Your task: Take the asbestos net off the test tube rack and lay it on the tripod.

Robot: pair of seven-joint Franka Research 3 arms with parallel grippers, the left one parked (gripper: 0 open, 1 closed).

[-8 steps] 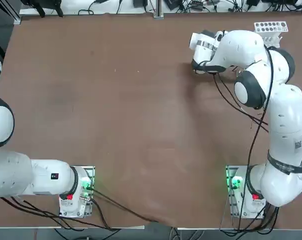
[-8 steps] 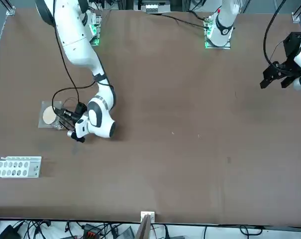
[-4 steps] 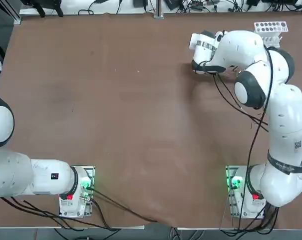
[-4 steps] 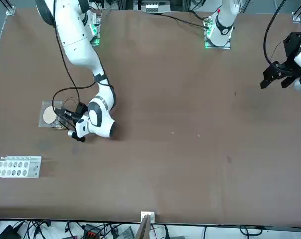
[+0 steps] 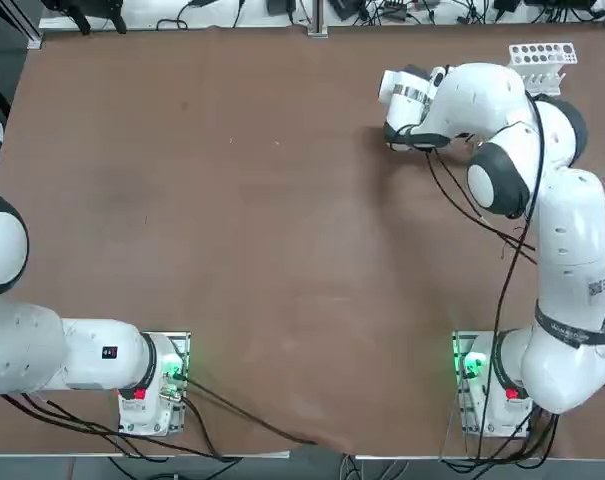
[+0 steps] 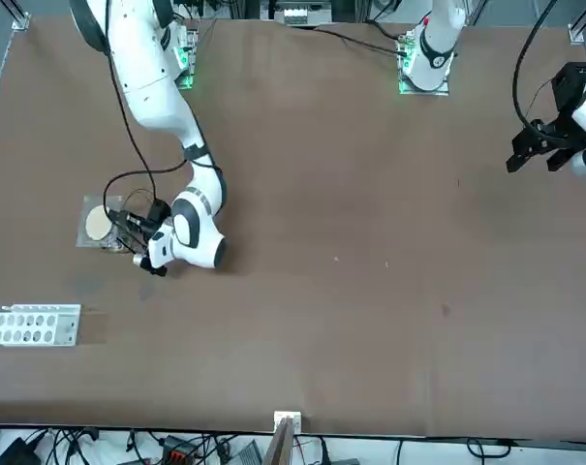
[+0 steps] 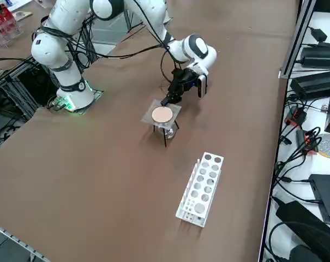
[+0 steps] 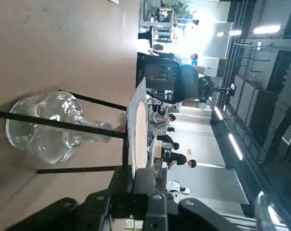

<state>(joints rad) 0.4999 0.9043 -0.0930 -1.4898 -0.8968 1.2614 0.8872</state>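
Right gripper [image 7: 170,100] pinching net edge over tripod.
Test tube rack [image 7: 202,188] stands alone on the counter [image 7: 99,164], nearest. Beyond it the asbestos net [image 7: 162,114] lies flat atop the tripod [image 7: 166,131], a glass flask [image 8: 46,127] beneath. Fingers [image 8: 141,179] pressed together on the net's edge.
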